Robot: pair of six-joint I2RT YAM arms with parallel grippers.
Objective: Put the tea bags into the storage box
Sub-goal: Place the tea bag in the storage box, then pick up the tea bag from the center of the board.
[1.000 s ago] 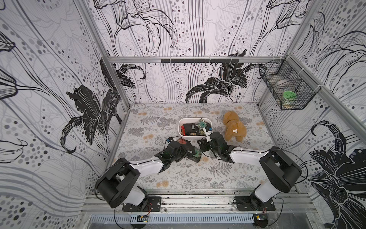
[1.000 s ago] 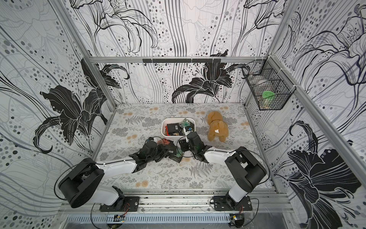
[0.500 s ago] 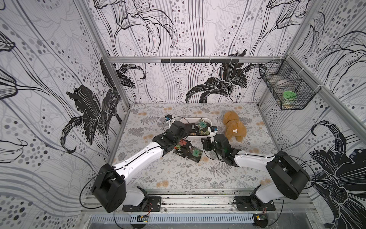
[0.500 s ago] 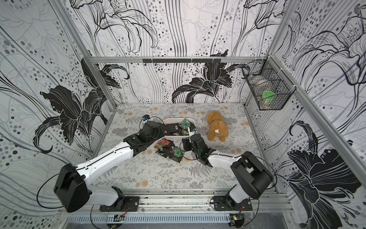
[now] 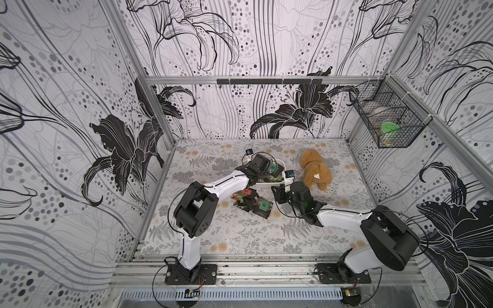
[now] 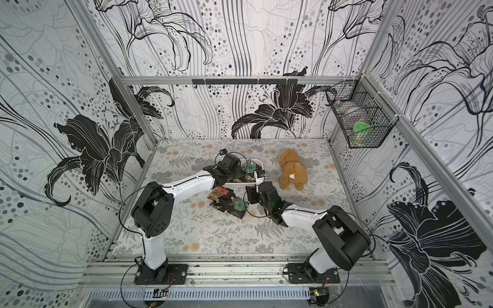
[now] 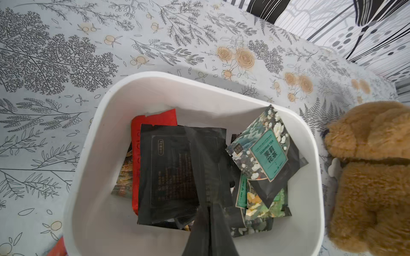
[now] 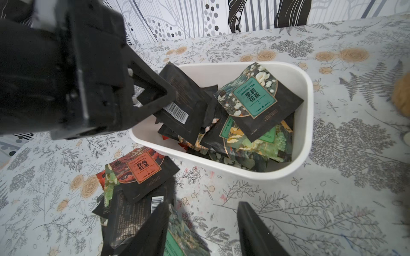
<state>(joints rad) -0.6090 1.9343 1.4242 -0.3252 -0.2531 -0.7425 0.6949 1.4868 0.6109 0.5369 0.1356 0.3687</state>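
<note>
Two hazards stand out, both judged from how things lie. On the left gripper the fingers are almost together, clamped on the edge of a black sachet that hangs tilted below them, over the inside of the storage box. Beneath those fingers the box holds a loose heap of tea bags, with a jasmine sachet propped at a slant on top. Released from up here, the flat foil could glide sideways, land on the slanted heap and slide over the low wall. It could also tip the jasmine sachet out toward the plush toy just beyond the box. On the right gripper the fingers stand wide apart with nothing between them, poised over the loose pile on the table just outside the box wall. These sachets overlap. One finger hangs above a green-labelled sachet, and closing here could pinch two at once or skid on the foil. Both grippers are near the same box wall, so a reach by either risks contact between them or a nudge to the light box.
</note>
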